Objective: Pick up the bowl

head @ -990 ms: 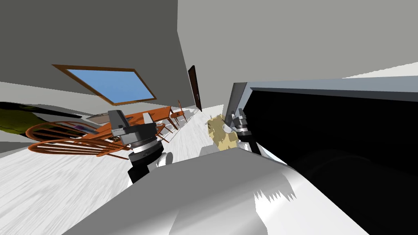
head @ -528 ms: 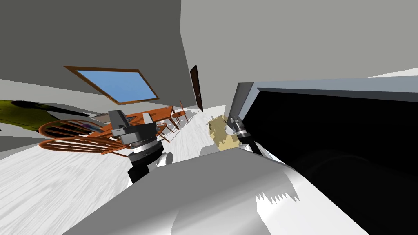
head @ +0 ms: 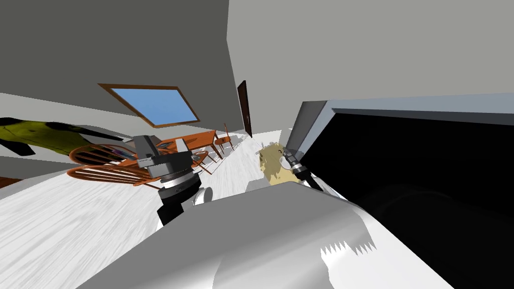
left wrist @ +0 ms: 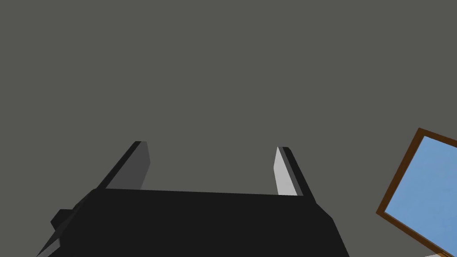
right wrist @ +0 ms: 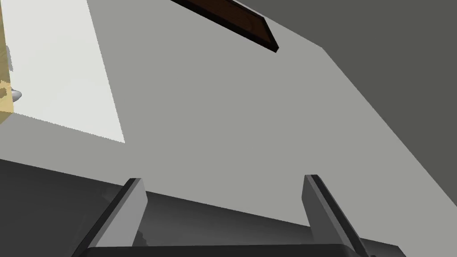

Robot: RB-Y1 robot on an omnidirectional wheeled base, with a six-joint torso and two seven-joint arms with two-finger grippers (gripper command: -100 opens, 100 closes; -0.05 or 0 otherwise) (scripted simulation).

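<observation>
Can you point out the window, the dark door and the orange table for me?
window (head: 158, 105), head view, middle of the blue pane.
dark door (head: 244, 109), head view, middle of its panel.
orange table (head: 198, 138), head view, its top.

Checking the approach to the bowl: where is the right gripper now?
In the head view, the right gripper, open, sits just right of centre against a tan mottled object, beside the grey frame of a black area.

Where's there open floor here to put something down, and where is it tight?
Free: the white floor in front of the wooden chairs, and the strip between the table and the tan thing, running to the dark door. Crowded: around the table and chairs, and where the right gripper sits by the tan thing and the grey frame.
</observation>
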